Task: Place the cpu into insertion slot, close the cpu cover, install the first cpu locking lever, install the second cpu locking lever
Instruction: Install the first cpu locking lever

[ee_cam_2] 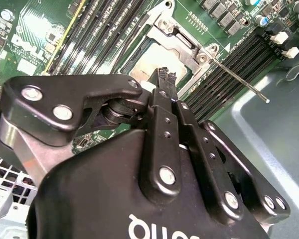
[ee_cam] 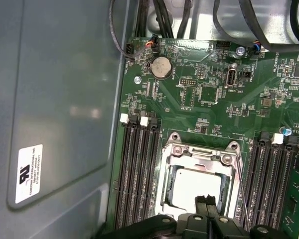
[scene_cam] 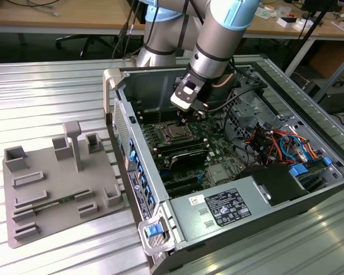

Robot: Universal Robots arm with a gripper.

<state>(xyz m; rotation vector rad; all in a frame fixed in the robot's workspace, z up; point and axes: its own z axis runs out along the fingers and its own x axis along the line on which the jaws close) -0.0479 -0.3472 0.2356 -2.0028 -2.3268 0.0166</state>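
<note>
Gripper (ee_cam: pixel 207 203) fingertips pressed together, holding nothing, directly above the cpu (ee_cam: pixel 194 181), which lies under the lowered cpu cover (ee_cam: pixel 202 153). One locking lever (ee_cam_2: pixel 239 79) juts free just beside them. White printed label (ee_cam: pixel 30 172) on case wall, well aside.

I count one robot arm (scene_cam: pixel 218 40) with one pincer (ee_cam: pixel 207 200), one open computer case (scene_cam: pixel 132 143) and one grey fixture plate (scene_cam: pixel 51 177) on the tabletop (scene_cam: pixel 46 86). On the board (ee_cam: pixel 209 114) I count one cpu (ee_cam: pixel 189 186), one cpu cover (ee_cam: pixel 199 155), one round coin battery (ee_cam: pixel 161 66), and two banks of memory slots (ee_cam: pixel 137 169).
</note>
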